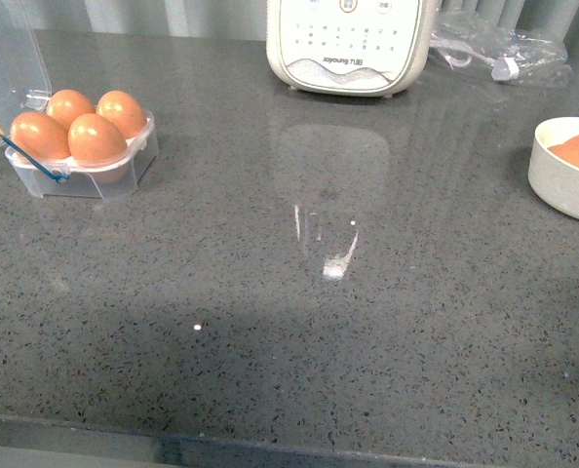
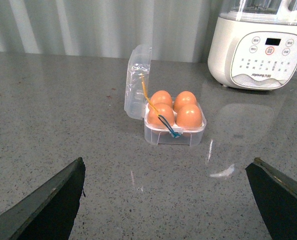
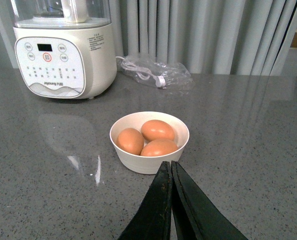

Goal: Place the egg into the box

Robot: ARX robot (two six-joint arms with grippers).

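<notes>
Four eggs [image 2: 188,116] upright in box [image 2: 174,136]; left fingers [image 2: 53,200] apart, right fingers [image 3: 161,210] together.

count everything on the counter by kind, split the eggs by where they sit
eggs in the box: 4
eggs in the bowl: 3
box: 1
bowl: 1
white appliance: 1
plastic bag: 1
total: 11
</notes>
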